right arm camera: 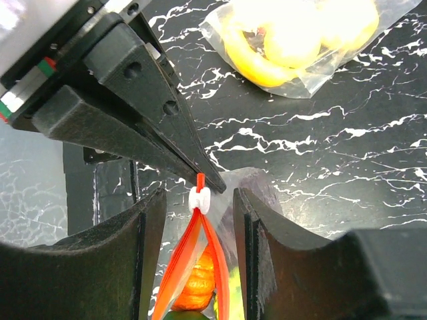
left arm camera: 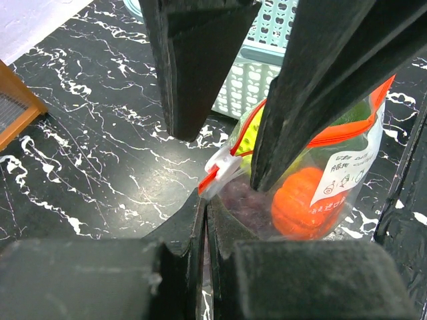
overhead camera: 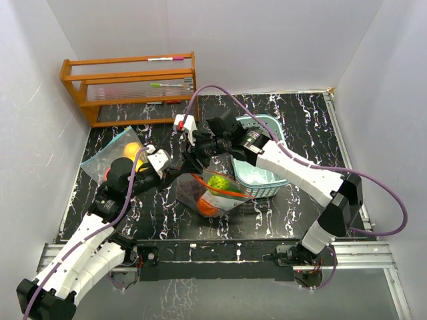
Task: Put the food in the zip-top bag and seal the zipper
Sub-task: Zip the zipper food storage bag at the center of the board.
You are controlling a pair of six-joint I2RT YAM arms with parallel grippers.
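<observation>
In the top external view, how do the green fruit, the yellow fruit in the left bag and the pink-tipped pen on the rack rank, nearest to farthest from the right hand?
From the right hand:
1. green fruit, close by, inside the zip-top bag.
2. yellow fruit, farther off, to the left.
3. pink-tipped pen, farthest, at the back on the wooden rack.

Left tool (left arm camera: pixel 205 208) pinches the zip-top bag (left arm camera: pixel 348 177) beside its white slider (left arm camera: pixel 227 168).

Two zip-top bags (overhead camera: pixel 220 198), one basket (overhead camera: pixel 267 187), one wooden rack (overhead camera: pixel 133 78)
</observation>
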